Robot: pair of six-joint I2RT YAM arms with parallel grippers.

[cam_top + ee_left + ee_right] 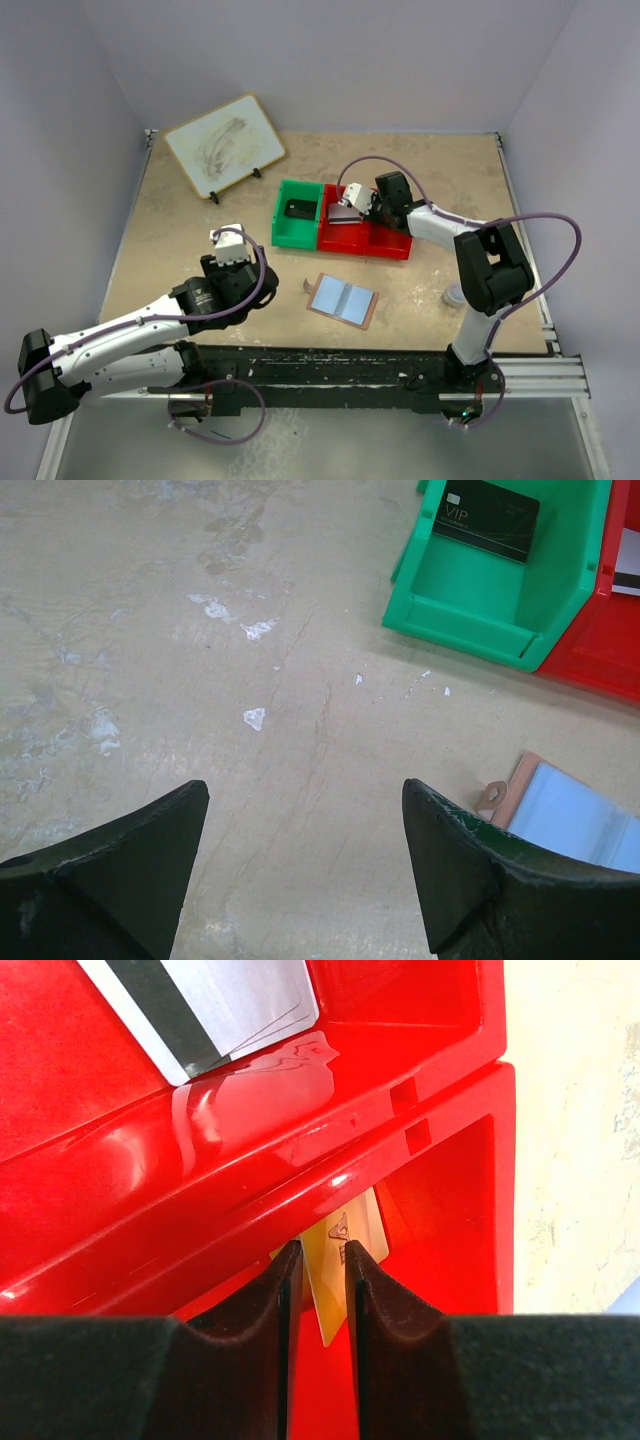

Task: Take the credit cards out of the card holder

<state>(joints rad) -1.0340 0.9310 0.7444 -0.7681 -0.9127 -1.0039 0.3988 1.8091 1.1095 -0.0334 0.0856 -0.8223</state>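
The card holder (342,299) lies open and flat on the table, pale blue panels up, between the two arms; its corner and snap tab show in the left wrist view (575,815). My left gripper (232,245) (305,785) hovers open over bare table to its left, holding nothing. My right gripper (362,205) (321,1250) is down in the red bin (365,245) (250,1160). Its jaws stand slightly apart around a gold card (326,1280) that hangs tilted between them. A silver card with a black stripe (200,1005) lies in the neighbouring red compartment. A black VIP card (487,518) lies in the green bin (285,235) (480,610).
A white drawing board (224,145) leans on a stand at the back left. A small grey round object (453,295) sits by the right arm's base. Grey walls close in the table on three sides.
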